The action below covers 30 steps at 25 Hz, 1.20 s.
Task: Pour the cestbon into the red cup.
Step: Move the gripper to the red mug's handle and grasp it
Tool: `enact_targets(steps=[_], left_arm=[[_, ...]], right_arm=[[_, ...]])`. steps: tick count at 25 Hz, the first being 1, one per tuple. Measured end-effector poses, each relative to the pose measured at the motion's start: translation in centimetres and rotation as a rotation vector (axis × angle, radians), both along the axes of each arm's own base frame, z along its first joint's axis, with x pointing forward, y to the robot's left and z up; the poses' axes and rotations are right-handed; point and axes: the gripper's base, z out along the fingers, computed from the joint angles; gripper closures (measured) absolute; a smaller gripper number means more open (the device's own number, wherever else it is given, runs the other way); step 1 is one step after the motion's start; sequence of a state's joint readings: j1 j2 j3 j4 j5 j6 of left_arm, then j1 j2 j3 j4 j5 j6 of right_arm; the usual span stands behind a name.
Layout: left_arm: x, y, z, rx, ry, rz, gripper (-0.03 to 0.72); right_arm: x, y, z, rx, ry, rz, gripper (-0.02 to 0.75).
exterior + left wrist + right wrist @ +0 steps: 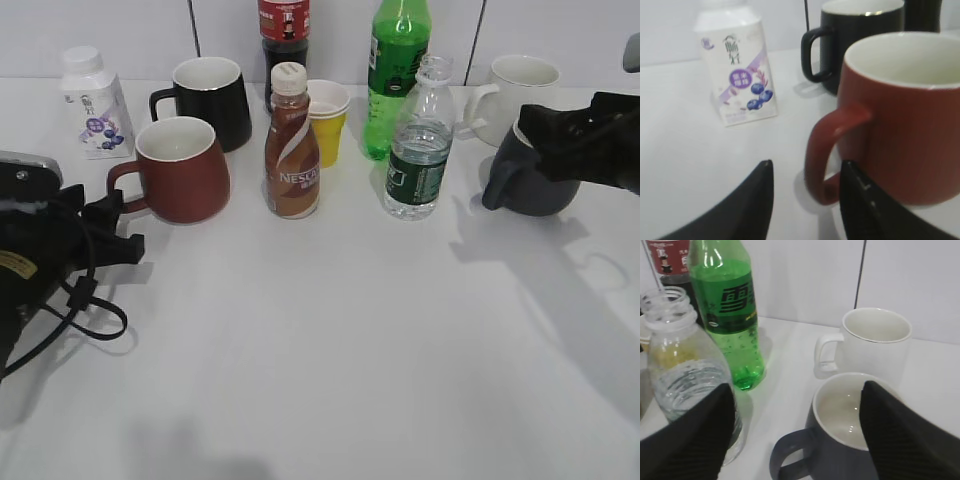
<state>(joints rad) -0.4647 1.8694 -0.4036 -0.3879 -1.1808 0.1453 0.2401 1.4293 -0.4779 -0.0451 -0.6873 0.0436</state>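
Note:
The cestbon [418, 142] is a clear capless bottle with a dark green label, standing right of centre; it also shows at the left of the right wrist view [680, 370]. The red cup [185, 168] stands at the left with its handle toward my left gripper; it fills the right of the left wrist view [900, 115]. My left gripper [118, 225] is open and empty just left of the cup, its fingers still short of the handle [805, 170]. My right gripper [545, 135] is open and empty above a dark grey mug, right of the cestbon [795, 395].
A brown Nescafe bottle [292, 145], yellow paper cup [327, 118], black mug [212, 100], green soda bottle [398, 75] and dark cola bottle [284, 35] stand at the back. A yoghurt bottle [92, 102] is far left. A dark grey mug [535, 175] and white mug [520, 88] stand right.

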Motion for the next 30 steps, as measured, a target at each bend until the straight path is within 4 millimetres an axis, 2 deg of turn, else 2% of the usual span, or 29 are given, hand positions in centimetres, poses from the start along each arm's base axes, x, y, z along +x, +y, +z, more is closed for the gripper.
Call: enact_targets(steps=[10,15,22,27,30], left_arm=[[0.2,-0.2,-0.1,0.01,0.005,-0.038,0.357],[1.6,-0.4,0.2,-0.008,0.009,-0.023,0.357],[2.6,0.9,-0.1,0.011,0.032,-0.027,0.358],[3.6,0.5,0.0,0.013,0.02,-0.053,0.359],[4.4,0.2,-0.7,0.017,0.027,-0.058,0.36]], right_arm=[[-0.1,0.3,-0.1,0.011,0.009,0.029,0.151],[-0.1,0.3,-0.1,0.007,0.008,0.035,0.151],[-0.1,0.3,-0.1,0.007,0.008,0.035,0.151],[-0.1,0.3,-0.1,0.007,0.008,0.035,0.151],[-0.1,0.3,-0.1,0.007,0.008,0.035,0.151]])
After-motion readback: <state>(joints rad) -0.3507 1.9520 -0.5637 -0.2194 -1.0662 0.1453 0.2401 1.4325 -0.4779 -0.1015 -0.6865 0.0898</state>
